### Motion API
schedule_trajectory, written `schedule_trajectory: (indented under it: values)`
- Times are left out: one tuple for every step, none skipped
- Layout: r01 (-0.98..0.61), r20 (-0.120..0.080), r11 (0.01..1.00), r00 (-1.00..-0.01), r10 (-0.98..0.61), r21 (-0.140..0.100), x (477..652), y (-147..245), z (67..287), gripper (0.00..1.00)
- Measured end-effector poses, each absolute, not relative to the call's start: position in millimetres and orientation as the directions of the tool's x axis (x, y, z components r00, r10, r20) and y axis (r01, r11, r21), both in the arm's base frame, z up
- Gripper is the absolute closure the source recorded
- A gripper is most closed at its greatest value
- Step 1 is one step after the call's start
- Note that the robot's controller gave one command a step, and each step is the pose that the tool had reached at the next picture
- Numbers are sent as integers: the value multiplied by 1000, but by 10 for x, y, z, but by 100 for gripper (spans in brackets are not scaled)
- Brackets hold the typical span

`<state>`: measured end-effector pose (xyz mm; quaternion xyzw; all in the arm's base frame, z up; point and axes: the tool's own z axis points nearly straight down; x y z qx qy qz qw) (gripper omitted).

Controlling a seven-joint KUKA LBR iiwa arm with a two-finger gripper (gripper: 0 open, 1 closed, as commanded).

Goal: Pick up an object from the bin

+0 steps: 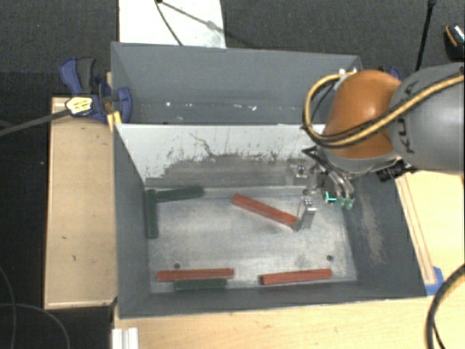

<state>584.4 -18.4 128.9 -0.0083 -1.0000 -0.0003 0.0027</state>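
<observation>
Down with the claw at the right end of the slanted red bar (the middle one); opening impossible to tell.

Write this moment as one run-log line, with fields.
arm: gripper low in bin, right side | at: right end of slanted red bar | grasp: cannot tell
</observation>
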Motion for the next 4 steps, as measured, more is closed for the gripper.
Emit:
schedule_trajectory:
  values:
    - [-3,4,1000,-1000,-3,1,5908,-72,667,0]
    - [-3,-2,1000,-1000,-3,0,5924,-78,708,100]
    - [-217,-10,976,-976,-217,-2,5666,64,2343,100]
    - [-233,-6,973,-973,-233,-2,5776,-261,2328,100]
